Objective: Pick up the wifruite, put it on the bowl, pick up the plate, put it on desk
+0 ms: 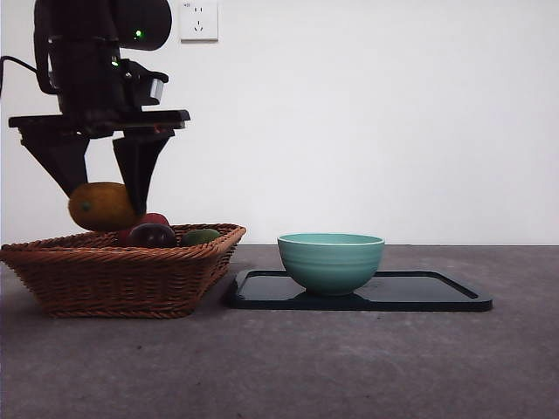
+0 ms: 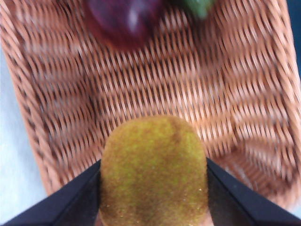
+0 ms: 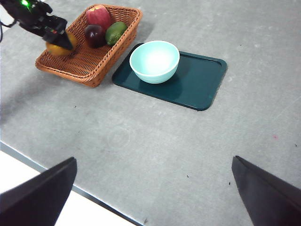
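Observation:
My left gripper (image 1: 98, 188) is shut on the wifruite (image 1: 101, 207), a small orange-brown fuzzy fruit, and holds it just above the wicker basket (image 1: 113, 275). In the left wrist view the wifruite (image 2: 154, 170) sits between my two black jaws over the basket floor (image 2: 155, 80). The mint-teal bowl (image 1: 331, 261) stands on a dark green tray-like plate (image 1: 437, 292) on the grey desk (image 1: 349, 367), to the right of the basket. From the right wrist view, the bowl (image 3: 154, 61), the plate (image 3: 197, 80) and the wifruite (image 3: 59, 48) show far off. My right gripper (image 3: 153, 197) is open, high above the desk.
The basket (image 3: 89, 61) holds a dark red-purple fruit (image 1: 152, 235), a red fruit (image 3: 98, 15) and a green fruit (image 1: 202, 236). A wall socket (image 1: 198, 19) is on the white wall behind. The desk's near edge (image 3: 42, 165) shows in the right wrist view.

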Motion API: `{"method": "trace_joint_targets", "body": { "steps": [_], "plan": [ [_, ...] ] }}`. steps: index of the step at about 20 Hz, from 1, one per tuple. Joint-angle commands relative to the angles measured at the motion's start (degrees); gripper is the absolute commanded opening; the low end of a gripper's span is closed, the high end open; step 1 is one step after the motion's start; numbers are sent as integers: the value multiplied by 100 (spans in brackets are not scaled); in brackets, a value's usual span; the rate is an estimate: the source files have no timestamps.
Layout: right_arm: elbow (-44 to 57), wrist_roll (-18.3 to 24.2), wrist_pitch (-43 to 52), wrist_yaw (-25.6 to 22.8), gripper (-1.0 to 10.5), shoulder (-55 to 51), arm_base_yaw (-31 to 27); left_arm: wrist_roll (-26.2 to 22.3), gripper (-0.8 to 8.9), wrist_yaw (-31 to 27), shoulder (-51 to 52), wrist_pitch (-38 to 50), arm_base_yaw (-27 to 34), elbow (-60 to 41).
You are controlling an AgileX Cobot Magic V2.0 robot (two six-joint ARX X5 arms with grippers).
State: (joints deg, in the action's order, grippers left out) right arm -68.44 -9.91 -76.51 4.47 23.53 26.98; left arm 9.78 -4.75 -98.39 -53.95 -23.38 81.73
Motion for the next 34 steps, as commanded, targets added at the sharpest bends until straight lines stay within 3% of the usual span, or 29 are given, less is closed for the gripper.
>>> {"method": "trace_joint_targets", "body": {
  "steps": [1, 7, 18, 21, 23, 29, 34],
  "plan": [
    [-76, -68, -214, 9, 570, 17, 26, 20, 244, -17, -262, 225, 13, 59],
    [-76, -125, -216, 26, 570, 17, 26, 22, 244, -7, -809, 638, -26, 59],
    [-76, -125, -219, 22, 570, 17, 26, 13, 259, 31, -1073, 610, -26, 59],
    [-76, -127, -219, 22, 570, 17, 26, -28, 477, 28, -1073, 560, -26, 72],
    [-76, -127, -219, 24, 570, 17, 26, -107, 536, 28, -1071, 474, -26, 175],
    [-76, -155, -214, 22, 570, 17, 26, -284, 531, 31, -782, -675, -28, 1023],
    [-76, -168, -136, -2, 570, 17, 26, -367, 531, 28, 726, -1561, -157, 1054]
  ]
}}
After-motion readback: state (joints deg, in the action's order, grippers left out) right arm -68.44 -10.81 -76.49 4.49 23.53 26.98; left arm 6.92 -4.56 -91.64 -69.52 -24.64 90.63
